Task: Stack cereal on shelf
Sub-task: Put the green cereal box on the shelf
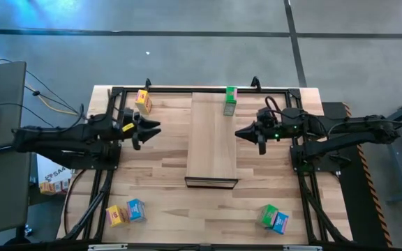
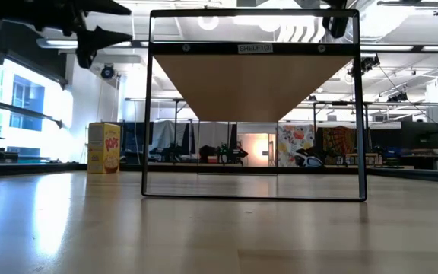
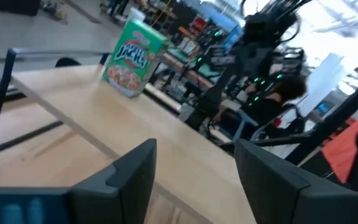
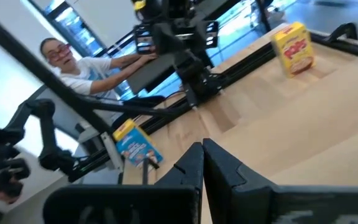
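Standing on the shelf (image 1: 213, 139) so far is just one green cereal box (image 1: 229, 100), upright at its far end, just beyond the right gripper (image 1: 241, 132), whose jaws are pressed together. The left gripper (image 1: 153, 130) hovers opposite, jaws spread and empty. Five boxes wait on the surface (image 1: 166, 188): a yellow one (image 1: 143, 100) behind the left gripper, two pairs (image 1: 125, 213) (image 1: 274, 217) well away at the near edge.

A grey concrete floor (image 1: 187, 42) surrounds the table, with bright windows (image 2: 21, 103) and ceiling lights (image 2: 424, 4) beyond.
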`<state>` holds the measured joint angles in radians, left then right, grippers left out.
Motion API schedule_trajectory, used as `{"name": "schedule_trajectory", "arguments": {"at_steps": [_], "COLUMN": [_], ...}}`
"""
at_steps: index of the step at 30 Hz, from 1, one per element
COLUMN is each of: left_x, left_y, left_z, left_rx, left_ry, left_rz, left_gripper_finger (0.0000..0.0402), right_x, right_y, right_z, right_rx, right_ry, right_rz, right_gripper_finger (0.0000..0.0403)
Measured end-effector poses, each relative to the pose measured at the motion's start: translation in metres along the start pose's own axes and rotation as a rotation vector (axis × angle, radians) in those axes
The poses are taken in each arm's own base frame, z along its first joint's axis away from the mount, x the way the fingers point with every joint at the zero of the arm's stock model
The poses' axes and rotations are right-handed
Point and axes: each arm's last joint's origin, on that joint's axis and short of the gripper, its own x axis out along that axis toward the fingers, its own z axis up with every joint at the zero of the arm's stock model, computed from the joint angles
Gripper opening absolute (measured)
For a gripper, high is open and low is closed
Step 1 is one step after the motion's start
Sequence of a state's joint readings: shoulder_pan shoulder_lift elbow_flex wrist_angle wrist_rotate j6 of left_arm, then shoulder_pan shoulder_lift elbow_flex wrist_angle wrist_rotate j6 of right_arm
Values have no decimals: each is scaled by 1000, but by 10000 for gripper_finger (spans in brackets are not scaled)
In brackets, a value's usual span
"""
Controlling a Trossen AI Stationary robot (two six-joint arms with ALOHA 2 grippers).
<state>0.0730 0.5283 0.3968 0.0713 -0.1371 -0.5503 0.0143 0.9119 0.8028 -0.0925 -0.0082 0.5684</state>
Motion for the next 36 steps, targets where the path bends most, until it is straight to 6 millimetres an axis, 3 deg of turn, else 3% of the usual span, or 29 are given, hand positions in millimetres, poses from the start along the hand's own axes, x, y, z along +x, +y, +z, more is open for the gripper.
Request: {"name": "schedule_trajectory", "arguments": {"at_steps": [5,10,15,19,23,29,33,36], "left_x": [10,13,14,14,14,14,14,14], "left_y": [1,0,-3,-5,-5,-4,-4,-4], "left_z": [-1,-5,-8,-9,-9,-8,-8,-8], "left_rx": [-64,-18,-62,-88,-90,-83,-82,-80], "left_ry": [37,91,140,140,115,99,99,99], "left_rz": [26,-14,-69,-68,-36,-12,-12,-12], "left_gripper_finger": [216,216,216,216,216,216,216,216], "right_x": [0,0,1,0,0,1,10,19], "right_y": [1,2,4,16,44,81,95,102], "right_z": [-1,-1,-12,-31,-39,-42,-49,-61], "right_rx": [-3,-23,101,193,205,164,342,419], "right_ry": [30,43,163,337,468,759,861,940], "right_rz": [47,69,93,135,176,-111,-321,-378], "right_gripper_finger": [0,0,0,0,0,0,0,0]}}
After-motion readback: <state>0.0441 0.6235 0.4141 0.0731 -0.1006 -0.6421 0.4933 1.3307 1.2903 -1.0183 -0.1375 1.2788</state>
